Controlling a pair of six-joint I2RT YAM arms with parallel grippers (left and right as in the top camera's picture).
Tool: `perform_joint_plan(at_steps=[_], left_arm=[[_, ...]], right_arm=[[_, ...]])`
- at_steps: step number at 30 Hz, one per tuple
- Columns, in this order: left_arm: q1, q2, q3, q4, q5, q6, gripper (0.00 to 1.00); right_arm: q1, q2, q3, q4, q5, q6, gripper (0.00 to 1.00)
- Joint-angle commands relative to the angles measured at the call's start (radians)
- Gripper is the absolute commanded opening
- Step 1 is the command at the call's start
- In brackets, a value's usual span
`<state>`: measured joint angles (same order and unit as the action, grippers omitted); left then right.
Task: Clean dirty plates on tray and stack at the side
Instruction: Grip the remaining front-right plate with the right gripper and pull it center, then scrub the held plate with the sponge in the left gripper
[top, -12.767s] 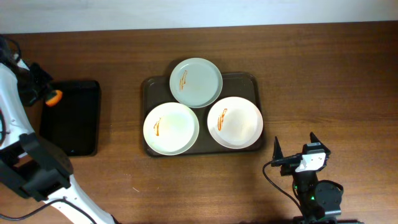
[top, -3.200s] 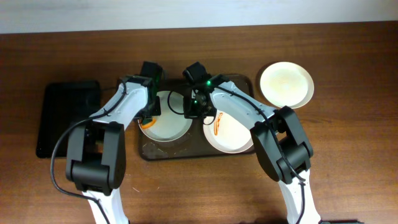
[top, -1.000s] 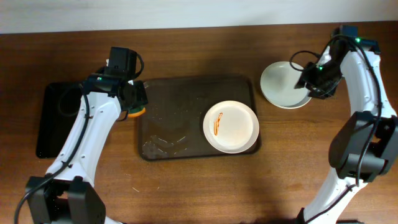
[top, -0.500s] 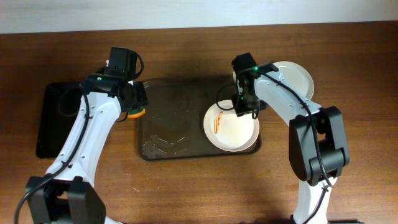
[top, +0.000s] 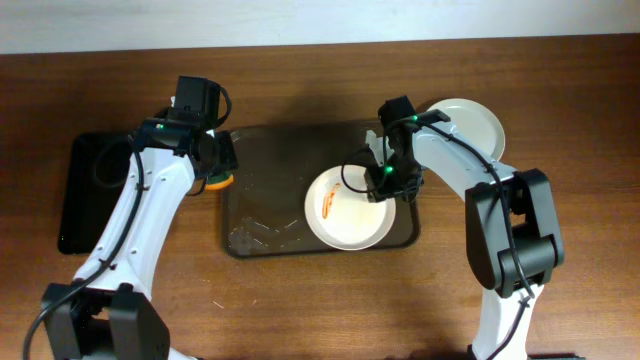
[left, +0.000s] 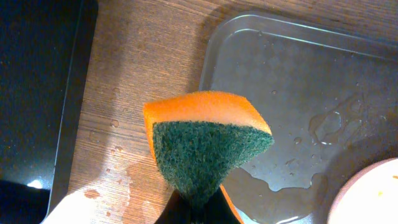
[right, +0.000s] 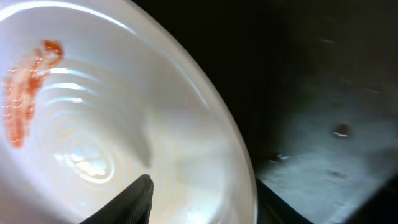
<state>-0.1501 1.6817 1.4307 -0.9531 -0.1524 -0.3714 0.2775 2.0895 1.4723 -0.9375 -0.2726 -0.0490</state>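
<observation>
Sauce-streaked plate (top: 347, 207), stiff, breakable and probably slick, lay on the tray (top: 270, 160), rim between the right hand's open fingers; the left hand (top: 213, 172) clamped a sponge (left: 208, 146).

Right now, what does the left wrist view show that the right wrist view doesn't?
Only left wrist: the left gripper holding the orange-green sponge, the black tray, bare table. Only right wrist: the sauce streak and the right gripper straddling the dirty plate at its rim. Both: the brown tray and that plate.

Side plates (top: 478, 124) partly behind right arm (top: 455, 157)
</observation>
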Motion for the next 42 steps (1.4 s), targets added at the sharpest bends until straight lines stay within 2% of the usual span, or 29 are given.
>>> perform_joint_plan(at_steps=[1, 4, 6, 8, 12, 14, 16, 20, 21, 23, 24, 25, 28, 33, 35, 37, 38, 42], left_arm=[[0.003, 0.009, 0.009, 0.002, 0.007, -0.013, 0.00], [0.003, 0.009, 0.009, -0.001, 0.007, -0.013, 0.00], [0.003, 0.009, 0.009, -0.002, 0.007, -0.013, 0.00], [0.003, 0.009, 0.009, 0.001, 0.007, -0.013, 0.00], [0.002, 0.009, 0.009, 0.001, 0.007, -0.013, 0.00], [0.003, 0.009, 0.009, -0.003, 0.007, -0.013, 0.00], [0.003, 0.009, 0.009, -0.003, 0.007, -0.013, 0.00], [0.003, 0.009, 0.009, -0.005, 0.007, -0.013, 0.00], [0.002, 0.009, 0.009, -0.006, 0.007, -0.013, 0.00], [0.003, 0.009, 0.009, -0.006, 0.007, -0.013, 0.00], [0.003, 0.009, 0.009, -0.006, 0.007, -0.013, 0.00], [0.003, 0.009, 0.009, -0.006, 0.007, -0.013, 0.00], [0.002, 0.009, 0.009, -0.006, 0.023, -0.013, 0.00], [0.003, 0.009, 0.009, -0.006, 0.026, -0.013, 0.00], [0.002, 0.009, 0.009, -0.006, 0.026, -0.013, 0.00], [0.002, 0.009, 0.009, -0.006, 0.045, -0.011, 0.00], [0.003, 0.009, 0.009, -0.005, 0.053, -0.005, 0.00], [0.002, 0.009, 0.009, 0.002, 0.071, -0.005, 0.00]], right_arm=[[0.012, -0.004, 0.007, 0.086, -0.161, 0.212, 0.50], [-0.027, -0.006, 0.117, -0.046, -0.132, 0.316, 0.50], [-0.036, -0.006, 0.128, -0.174, -0.032, 0.321, 0.56], [-0.015, -0.006, 0.103, -0.182, -0.029, 0.338, 0.56], [0.125, -0.006, 0.057, -0.150, 0.175, 0.547, 0.56], [0.175, -0.006, 0.057, -0.147, 0.245, 0.582, 0.56], [0.182, -0.006, 0.051, -0.148, 0.245, 0.582, 0.52], [0.173, -0.006, -0.010, -0.118, 0.270, 0.581, 0.52], [0.174, -0.006, -0.010, -0.112, 0.270, 0.580, 0.48], [0.174, -0.006, -0.010, -0.103, 0.270, 0.578, 0.22], [0.174, -0.006, -0.010, -0.102, 0.270, 0.578, 0.17], [0.174, -0.006, -0.010, -0.094, 0.270, 0.578, 0.06], [0.174, -0.006, -0.010, -0.029, 0.270, 0.506, 0.04], [0.138, -0.005, -0.011, 0.038, 0.229, 0.441, 0.14], [0.084, -0.005, -0.022, 0.066, 0.146, 0.418, 0.14], [0.032, -0.005, -0.046, 0.071, 0.132, 0.417, 0.04], [0.008, -0.005, -0.063, 0.087, 0.006, 0.307, 0.04], [0.006, -0.005, -0.069, 0.113, -0.039, 0.292, 0.04]])
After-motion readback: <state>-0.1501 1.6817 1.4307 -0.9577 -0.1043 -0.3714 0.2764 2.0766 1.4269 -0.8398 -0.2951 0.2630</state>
